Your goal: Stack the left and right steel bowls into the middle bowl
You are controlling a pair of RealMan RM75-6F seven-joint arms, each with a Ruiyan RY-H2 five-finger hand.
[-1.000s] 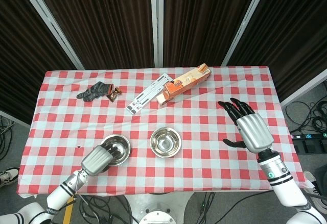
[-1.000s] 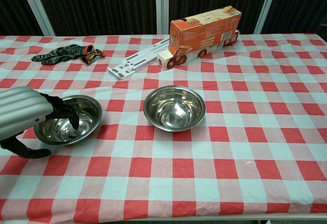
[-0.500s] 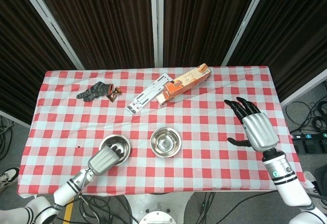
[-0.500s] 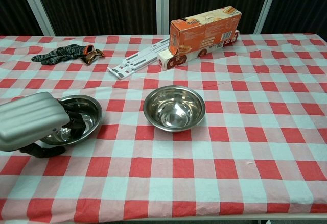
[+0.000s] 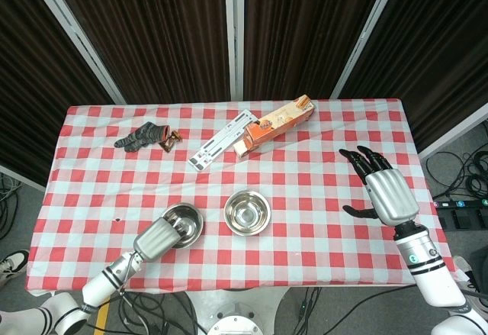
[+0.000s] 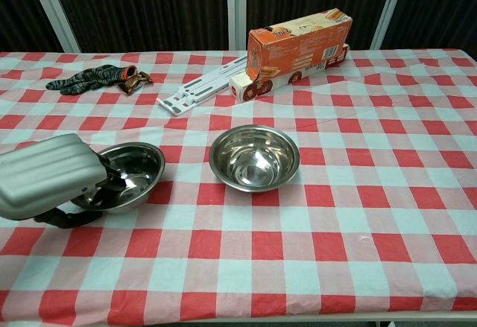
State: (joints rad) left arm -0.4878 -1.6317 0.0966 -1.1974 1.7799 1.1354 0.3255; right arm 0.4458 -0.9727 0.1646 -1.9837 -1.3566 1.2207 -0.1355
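Two steel bowls show on the red-checked cloth. The middle bowl (image 5: 246, 212) (image 6: 254, 157) sits upright near the table's centre. The left bowl (image 5: 185, 222) (image 6: 136, 172) is just to its left, tilted, its near-left rim hidden by my left hand (image 5: 158, 237) (image 6: 48, 178), which grips that rim with fingers inside the bowl and the thumb below. A short gap of cloth separates the two bowls. My right hand (image 5: 381, 190) hovers over the table's right side, fingers spread, holding nothing; the chest view does not show it.
An orange cracker box (image 5: 274, 125) (image 6: 298, 40) lies behind the middle bowl, beside a white slotted strip (image 5: 223, 138) (image 6: 201, 89). A dark glove (image 5: 141, 135) (image 6: 86, 78) lies at the back left. The table's front edge (image 6: 238, 318) runs close below the bowls.
My left hand closed on the left bowl's rim and shifted it rightward toward the middle bowl, tilting it. My right hand drew back to the right and slightly down.
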